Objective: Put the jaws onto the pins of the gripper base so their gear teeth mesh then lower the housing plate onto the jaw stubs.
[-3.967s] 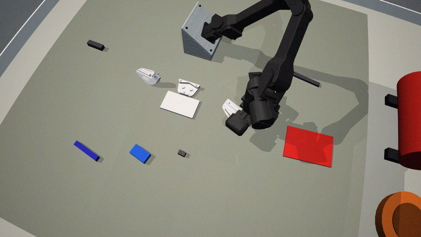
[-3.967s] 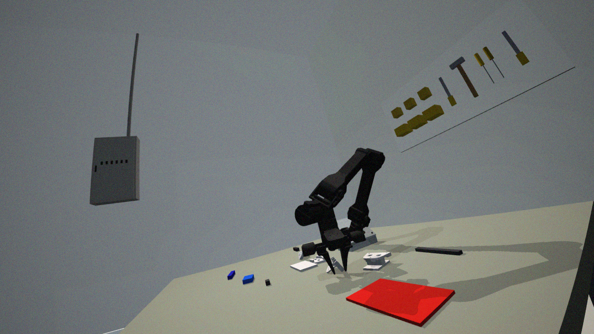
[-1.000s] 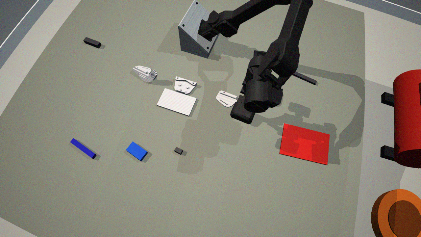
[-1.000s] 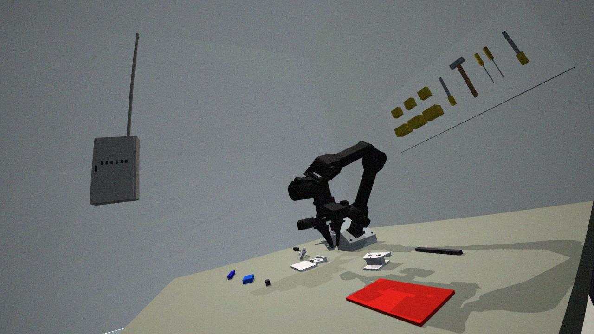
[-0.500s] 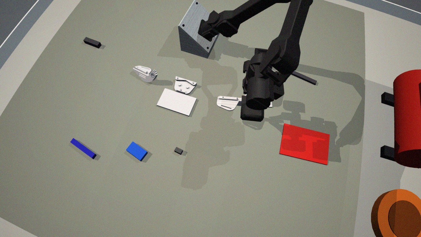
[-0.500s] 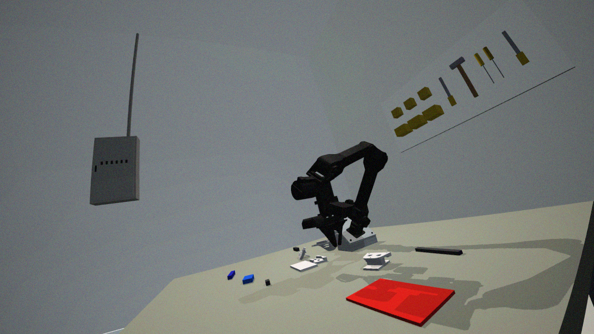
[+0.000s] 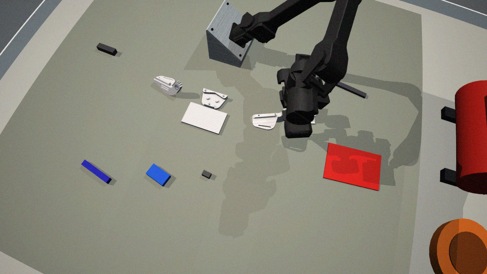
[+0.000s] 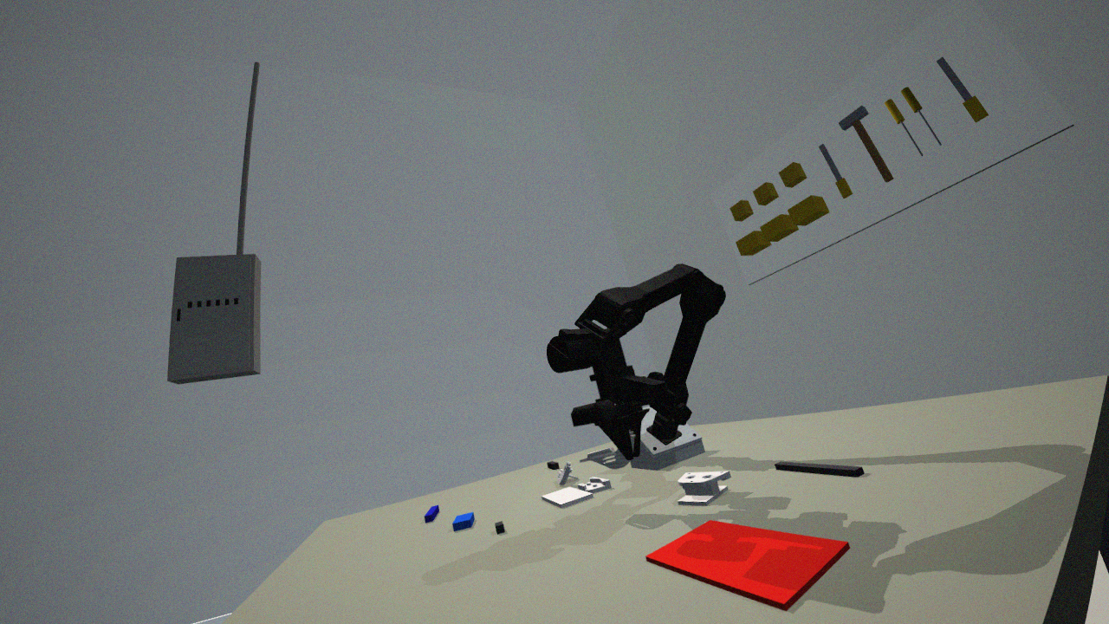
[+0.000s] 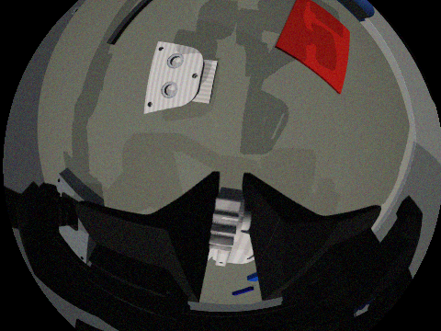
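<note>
My gripper (image 8: 634,456) (image 9: 231,178) is shut on one white jaw (image 7: 263,120) (image 9: 223,224), holding it above the table with its gear teeth between the fingers and its blade out to one side. The white gripper base (image 8: 701,487) (image 9: 158,75) stands on the table below; its top shows two round pin seats in the wrist view. The arm hides most of it in the top view. The other jaw (image 7: 165,88) (image 8: 565,473) rests tilted on the table at the left. The housing plate (image 7: 214,102) (image 8: 595,484) lies beside a flat white rectangle, stubs not engaged.
The white rectangle (image 7: 204,117) (image 8: 567,497) lies flat. A red plate (image 7: 340,150) (image 8: 744,570) (image 9: 333,28) lies near the base. A black bar (image 7: 352,90) (image 8: 818,469) lies behind it. A blue block (image 7: 157,173), a dark-blue bar (image 7: 96,171) and small black blocks (image 7: 206,174) (image 7: 106,48) lie farther left.
</note>
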You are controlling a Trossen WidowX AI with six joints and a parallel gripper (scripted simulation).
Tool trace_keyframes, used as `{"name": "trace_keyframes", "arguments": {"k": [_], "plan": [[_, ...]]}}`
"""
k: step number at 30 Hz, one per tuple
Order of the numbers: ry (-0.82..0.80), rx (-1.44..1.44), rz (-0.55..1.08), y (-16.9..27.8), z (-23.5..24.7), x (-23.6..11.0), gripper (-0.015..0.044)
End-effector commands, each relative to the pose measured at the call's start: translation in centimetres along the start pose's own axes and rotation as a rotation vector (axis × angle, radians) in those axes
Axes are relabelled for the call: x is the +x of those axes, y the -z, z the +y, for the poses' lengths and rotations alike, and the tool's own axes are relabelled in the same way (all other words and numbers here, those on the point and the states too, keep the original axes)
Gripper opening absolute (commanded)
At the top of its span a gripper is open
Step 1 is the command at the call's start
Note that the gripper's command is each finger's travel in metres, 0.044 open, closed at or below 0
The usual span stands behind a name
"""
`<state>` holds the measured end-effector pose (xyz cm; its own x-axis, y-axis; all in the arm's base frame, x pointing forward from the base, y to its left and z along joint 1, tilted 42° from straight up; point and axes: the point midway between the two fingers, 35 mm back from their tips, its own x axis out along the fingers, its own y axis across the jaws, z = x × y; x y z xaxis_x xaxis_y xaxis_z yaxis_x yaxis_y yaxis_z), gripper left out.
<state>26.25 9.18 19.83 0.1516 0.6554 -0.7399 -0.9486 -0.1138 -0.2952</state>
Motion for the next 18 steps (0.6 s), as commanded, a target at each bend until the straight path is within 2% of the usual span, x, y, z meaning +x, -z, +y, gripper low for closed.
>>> {"name": "trace_keyframes", "arguments": {"k": [1,18], "plan": [[0.002,-0.011,-0.002,-0.1,0.0,0.1,0.0037],[0.002,-0.011,-0.001,0.0,-0.1,2.8,0.0037]]}}
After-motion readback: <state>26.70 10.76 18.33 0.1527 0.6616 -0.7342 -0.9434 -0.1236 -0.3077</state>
